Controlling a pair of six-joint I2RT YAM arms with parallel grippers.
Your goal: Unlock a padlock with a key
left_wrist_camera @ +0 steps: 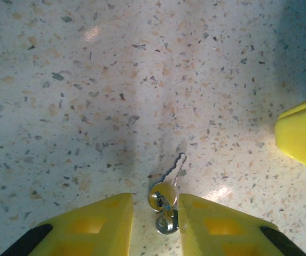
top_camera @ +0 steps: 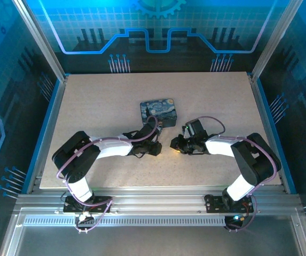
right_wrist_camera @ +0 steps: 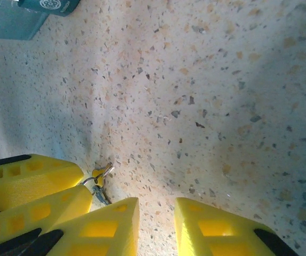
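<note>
At the middle of the desk (top_camera: pixel 88 106), your two arms meet nose to nose, just in front of the box (top_camera: pixel 159 112) with the blue night-sky print.

Look down your left wrist camera. The key (left_wrist_camera: pixel 170 178) lies flat on the speckled surface with its blade pointing away from the wrist. Its round head sits right in the gap between your left fingers (left_wrist_camera: pixel 110 218). A small ring (left_wrist_camera: pixel 167 224) hangs off the head, deeper in that gap. Those fingers stand a narrow way apart, one on each side of the key, and you're not pinching it. There's bare desk showing to the left of the key. On the right the ring sits so close to the finger that I can't tell whether they touch. At the right edge of that same view, a yellow tip of your right fingers (left_wrist_camera: pixel 302 133) pokes in, well clear of the key.

Now your right wrist camera. Your right fingers are parted too, a narrow gap, with nothing but desk between them. Just beside them on the left are the two yellow left fingers, and the key sits at their tips, small and dark with a glint on it. A corner of the box shows at the top left, well away from the key.

From above, both sets of fingers point at each other, tips near together. The key is too small to pick out from up there.
</note>
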